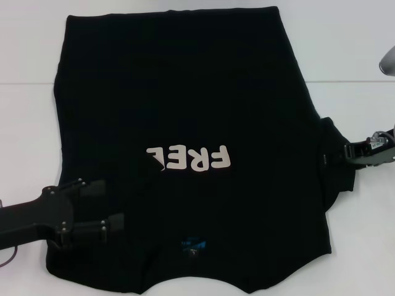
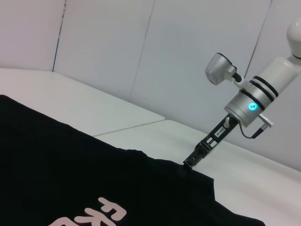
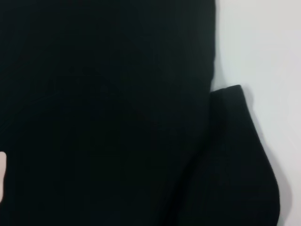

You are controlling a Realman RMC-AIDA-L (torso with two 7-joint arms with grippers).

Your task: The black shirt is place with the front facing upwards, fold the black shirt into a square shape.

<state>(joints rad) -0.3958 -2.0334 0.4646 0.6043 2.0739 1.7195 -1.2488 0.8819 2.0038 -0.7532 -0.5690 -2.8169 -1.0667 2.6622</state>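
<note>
Nearest, shirt (image 1: 185,123) spread front-up across desk (image 1: 31,123), collar at near edge. Left gripper (image 1: 105,206) held apart over near-left side. Right gripper (image 1: 336,154) at right sleeve; closure cannot be told. Risk judged: fabric bunched by uneven pull.

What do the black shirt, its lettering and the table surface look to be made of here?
The black shirt: soft matte knit fabric, probably cotton; it lies limp with gentle ripples and a folded-in edge. The FREE lettering: a flat off-white print, likely applied film or ink, sharp-edged and creased at one corner. The table: a smooth white hard surface, perhaps laminate; a seam runs across it.
</note>
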